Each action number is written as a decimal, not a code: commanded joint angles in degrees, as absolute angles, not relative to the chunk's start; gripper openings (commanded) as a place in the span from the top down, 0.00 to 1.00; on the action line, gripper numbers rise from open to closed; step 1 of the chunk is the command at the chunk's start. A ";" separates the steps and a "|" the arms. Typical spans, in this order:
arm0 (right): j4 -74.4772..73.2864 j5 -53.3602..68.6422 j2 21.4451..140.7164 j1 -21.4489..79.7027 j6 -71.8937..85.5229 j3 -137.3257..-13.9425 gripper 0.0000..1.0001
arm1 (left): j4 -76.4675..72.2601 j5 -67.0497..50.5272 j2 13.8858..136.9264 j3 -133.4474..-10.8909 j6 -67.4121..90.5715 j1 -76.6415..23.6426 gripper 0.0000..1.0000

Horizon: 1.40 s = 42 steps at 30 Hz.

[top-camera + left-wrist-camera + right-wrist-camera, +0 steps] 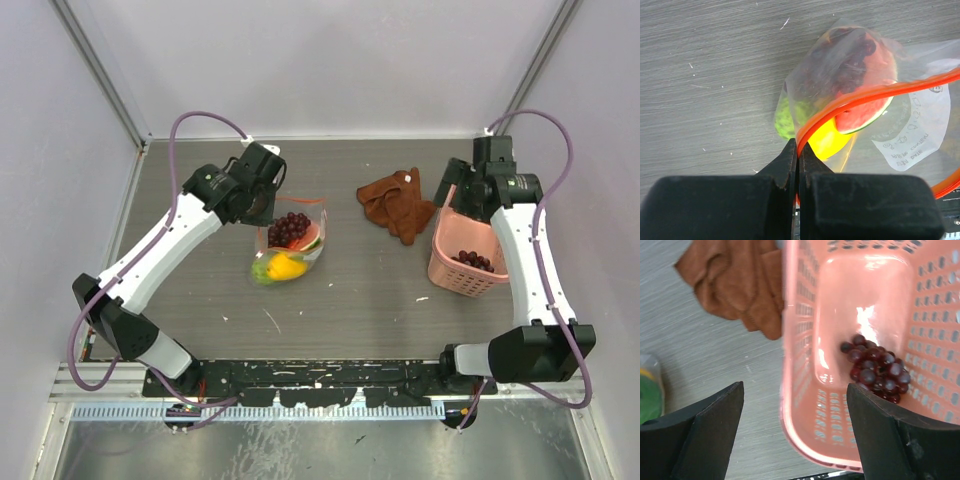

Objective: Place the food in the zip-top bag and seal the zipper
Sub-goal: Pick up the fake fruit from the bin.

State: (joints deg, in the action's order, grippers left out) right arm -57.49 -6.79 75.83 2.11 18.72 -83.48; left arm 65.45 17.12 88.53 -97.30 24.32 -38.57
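Note:
The clear zip-top bag (290, 248) lies left of centre on the table. It holds a dark purple grape bunch (290, 228), a red-pink slice (312, 243), a yellow-orange fruit (286, 266) and a lime-green ball (262, 271). My left gripper (264, 212) is at the bag's far left corner. In the left wrist view it (799, 150) is shut on the orange-red zipper (875, 92), which curves away to the right over the slice (865, 110) and the yellow fruit (827, 141). My right gripper (795, 407) is open and empty above the left rim of the pink basket (800, 390).
The pink lattice basket (447, 262) at the right holds a second dark grape bunch (875, 367). A crumpled brown cloth (398, 205) lies between the bag and the basket, also in the right wrist view (735, 280). Grey walls enclose the table.

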 commanded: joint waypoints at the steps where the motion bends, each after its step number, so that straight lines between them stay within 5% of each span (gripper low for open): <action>1: -58.52 -5.78 74.87 -4.01 18.21 -81.15 0.12 | 64.11 18.87 85.95 -97.21 23.21 -38.19 1.00; 27: -47.07 -8.30 85.37 -13.77 21.35 -59.35 0.11 | 63.57 17.59 85.66 -96.68 23.49 -37.79 1.00; 42: -47.32 -8.78 82.10 -13.71 21.62 -61.04 0.80 | 63.13 16.78 85.68 -96.25 23.73 -37.67 1.00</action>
